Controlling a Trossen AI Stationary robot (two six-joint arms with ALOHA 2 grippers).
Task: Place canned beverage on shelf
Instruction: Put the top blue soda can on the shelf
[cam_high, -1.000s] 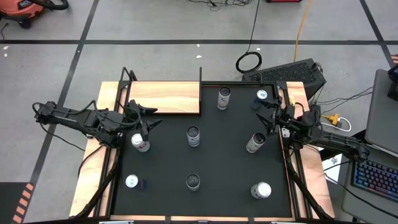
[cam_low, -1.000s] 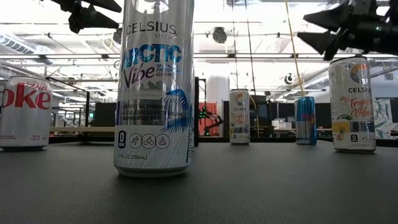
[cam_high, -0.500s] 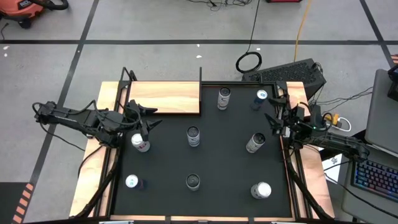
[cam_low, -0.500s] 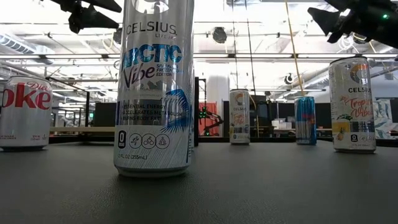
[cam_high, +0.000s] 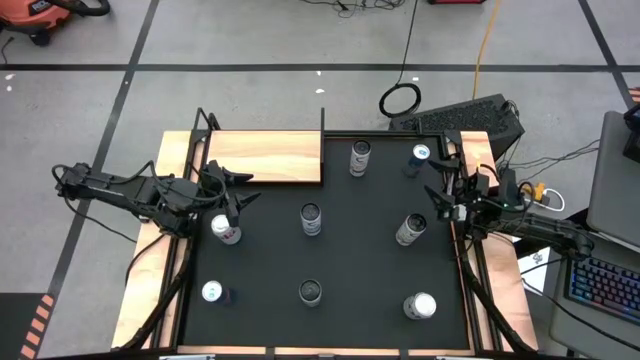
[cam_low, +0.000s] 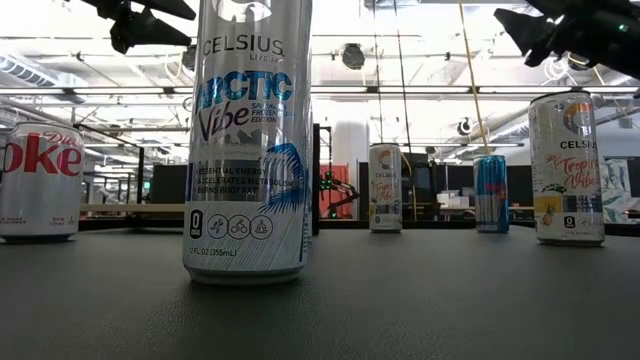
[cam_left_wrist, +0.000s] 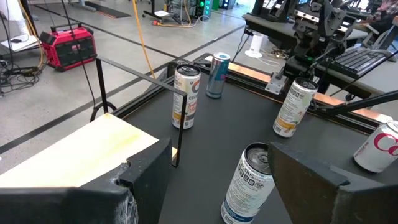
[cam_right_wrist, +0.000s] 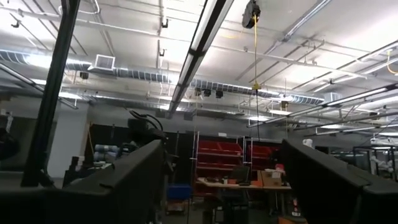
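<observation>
The shelf (cam_high: 263, 157), a light-wood board with thin black rods at its corners, stands at the mat's far left; it also shows in the left wrist view (cam_left_wrist: 74, 155). Several cans stand upright on the black mat (cam_high: 350, 260). My left gripper (cam_high: 243, 187) is open and empty, above the mat just near of the shelf and beside a silver can (cam_high: 227, 229). In its wrist view (cam_left_wrist: 217, 152) it faces a silver can (cam_left_wrist: 249, 183). My right gripper (cam_high: 440, 190) is open and empty at the mat's right edge, far of a tilted-looking can (cam_high: 411, 229). Its wrist view (cam_right_wrist: 224, 180) looks up at the ceiling.
Other cans stand at the far middle (cam_high: 360, 157), far right (cam_high: 421, 155), centre (cam_high: 311, 219), near left (cam_high: 212, 292), near middle (cam_high: 311, 291) and near right (cam_high: 420, 305). A Celsius can (cam_low: 250, 140) fills the low view. A keyboard (cam_high: 600, 285) lies right of the table.
My right gripper has drawn back toward the table's right edge, away from the cans, and has risen a little; it stays open. Nothing else has moved.
</observation>
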